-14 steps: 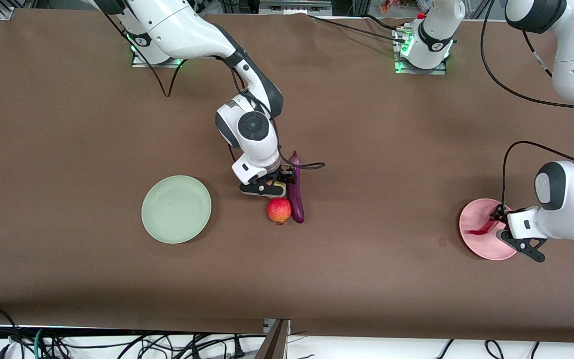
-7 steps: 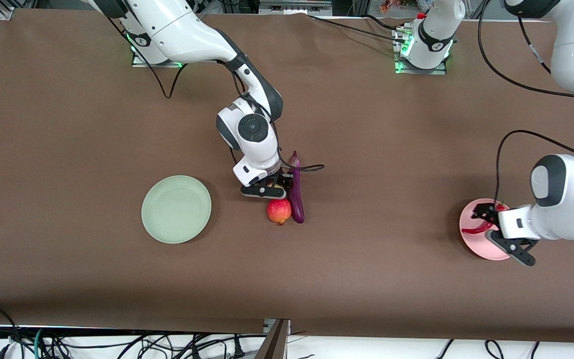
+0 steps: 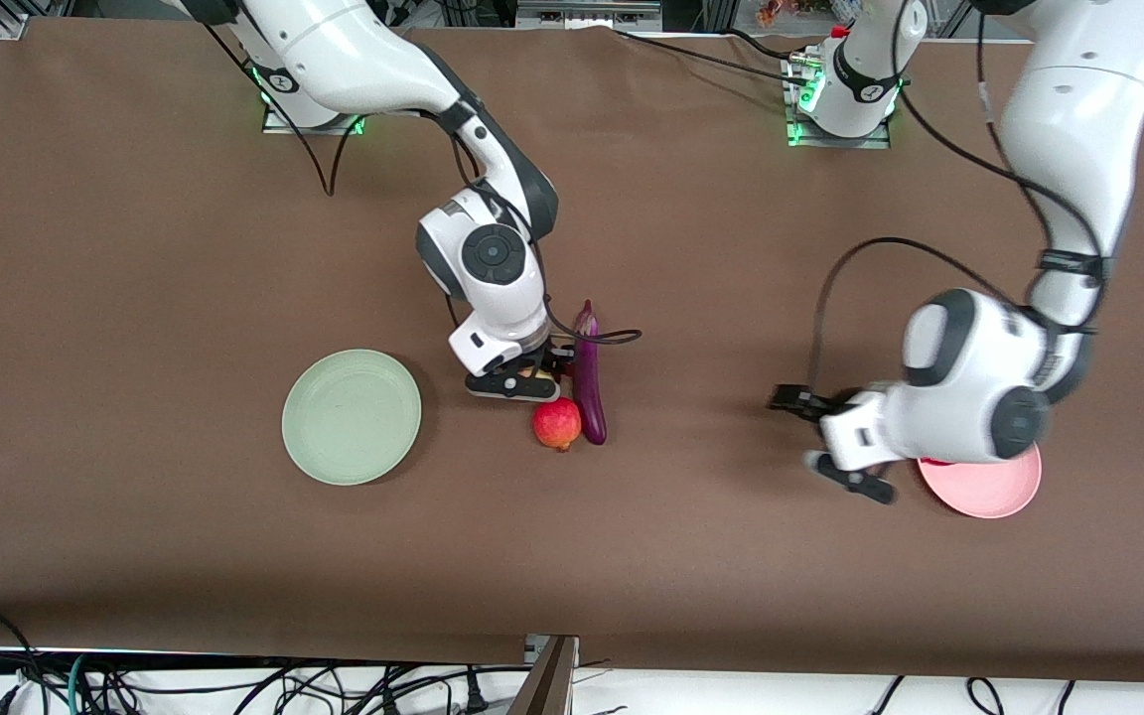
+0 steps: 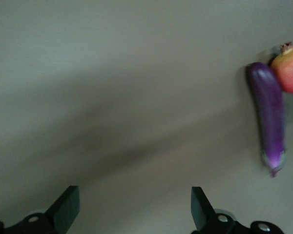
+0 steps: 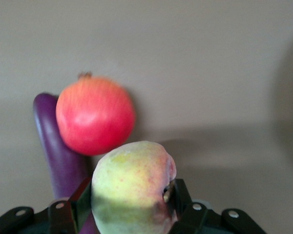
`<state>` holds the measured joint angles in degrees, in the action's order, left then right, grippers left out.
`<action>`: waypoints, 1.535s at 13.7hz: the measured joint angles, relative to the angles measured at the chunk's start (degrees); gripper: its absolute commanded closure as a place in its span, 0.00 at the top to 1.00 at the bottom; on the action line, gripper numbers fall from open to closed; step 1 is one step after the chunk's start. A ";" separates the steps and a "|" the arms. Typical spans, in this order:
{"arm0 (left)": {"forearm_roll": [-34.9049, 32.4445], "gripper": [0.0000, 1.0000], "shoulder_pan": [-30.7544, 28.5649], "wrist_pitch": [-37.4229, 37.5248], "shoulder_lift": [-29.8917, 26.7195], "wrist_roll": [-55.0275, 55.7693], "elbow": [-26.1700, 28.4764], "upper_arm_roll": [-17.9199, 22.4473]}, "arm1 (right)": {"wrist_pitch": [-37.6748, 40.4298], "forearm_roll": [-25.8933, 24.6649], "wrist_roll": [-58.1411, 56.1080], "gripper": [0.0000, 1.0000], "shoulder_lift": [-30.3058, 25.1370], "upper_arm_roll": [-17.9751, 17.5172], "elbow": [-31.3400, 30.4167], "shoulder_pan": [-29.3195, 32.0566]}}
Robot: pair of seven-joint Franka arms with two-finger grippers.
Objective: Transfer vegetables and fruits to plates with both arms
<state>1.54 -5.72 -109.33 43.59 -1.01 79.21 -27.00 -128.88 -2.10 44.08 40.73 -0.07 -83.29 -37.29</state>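
i see the right hand [image 5: 129, 204] pinching the pale yellow blushed fruit [image 5: 132, 187] w/ both fingers, low over the desk [image 3: 135, 248] just beside the purple eggplant [image 3: 589, 372] and the red-orange fruit [image 3: 556, 423], which touch each other. left hand [image 4: 134, 209] is spread w/ nothing in it, up over bare desk btw the eggplant and the pink plate [image 3: 984, 487]; chili pepper is just barely visible to me on the pink plate. pale green plate [image 3: 352, 416] sits toward the right arm's end, bare.
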 measured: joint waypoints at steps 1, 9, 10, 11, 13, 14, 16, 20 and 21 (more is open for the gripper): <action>0.03 1.00 3.48 -1.37 0.31 6.26 0.00 -0.06 | 4.07 0.01 -3.04 0.34 -2.01 0.17 0.08 1.68; 1.32 1.00 21.30 -17.54 7.12 32.51 0.53 0.38 | 11.00 0.21 -31.00 0.34 -4.69 0.30 -0.91 21.29; 1.32 1.00 22.15 -18.23 7.73 33.10 0.53 0.70 | 11.02 0.21 -31.91 0.34 -4.23 0.27 -1.06 22.60; 1.32 1.00 22.83 -18.44 8.01 33.30 0.53 1.40 | 11.01 0.21 -32.24 0.34 -3.60 0.25 -1.26 23.58; 1.32 0.97 24.91 -18.50 8.24 33.31 0.53 4.26 | 10.95 0.21 -32.46 0.34 -1.94 0.23 -1.50 24.45; 1.32 0.81 26.20 -19.10 8.44 33.31 0.53 5.80 | 10.89 0.22 -32.46 0.34 -1.08 0.19 -1.52 24.46; 1.32 0.15 28.36 -21.88 9.12 33.34 0.53 7.30 | 10.52 0.22 -32.46 0.34 0.40 0.01 -1.54 24.45; 1.32 0.00 28.80 -23.09 9.51 33.34 0.31 8.24 | 10.08 0.22 -32.46 0.37 2.06 0.04 -1.55 25.13; 1.32 0.00 28.41 -23.09 9.49 33.33 0.11 8.44 | 10.06 0.31 -32.46 0.43 2.14 0.03 -1.53 25.20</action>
<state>2.87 22.70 -132.42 53.08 32.33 79.32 -18.56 -118.82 -1.79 11.62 42.87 -0.04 -84.82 -12.09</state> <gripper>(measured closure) 0.586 0.286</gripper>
